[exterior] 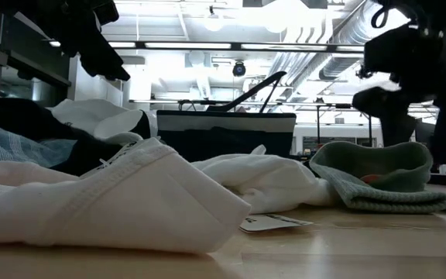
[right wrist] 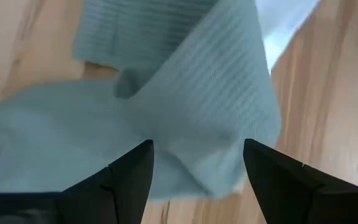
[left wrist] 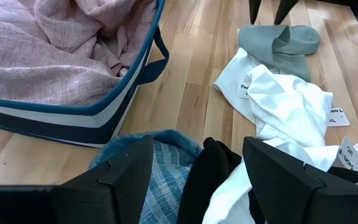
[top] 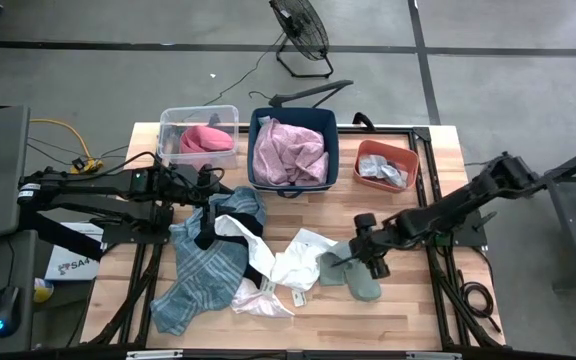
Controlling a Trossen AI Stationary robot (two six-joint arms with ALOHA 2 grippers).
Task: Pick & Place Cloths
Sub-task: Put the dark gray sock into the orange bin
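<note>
High view alone, red bin (top: 387, 166)

Bare table (top: 438, 300) right of grey-green cloth (top: 360, 280); bins (top: 293, 178) behind

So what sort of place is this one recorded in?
Likely an industrial workshop or lab: bare grey concrete floor, exposed silver ceiling ducts, a black floor fan, and a pale wooden worktable.

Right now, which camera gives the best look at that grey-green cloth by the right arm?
The high view: it shows most of the grey-green cloth flat on the table beside the white cloth. The right wrist view shows its ribbed fabric close up. The left wrist view catches it far off; the low view shows it edge-on.
</note>
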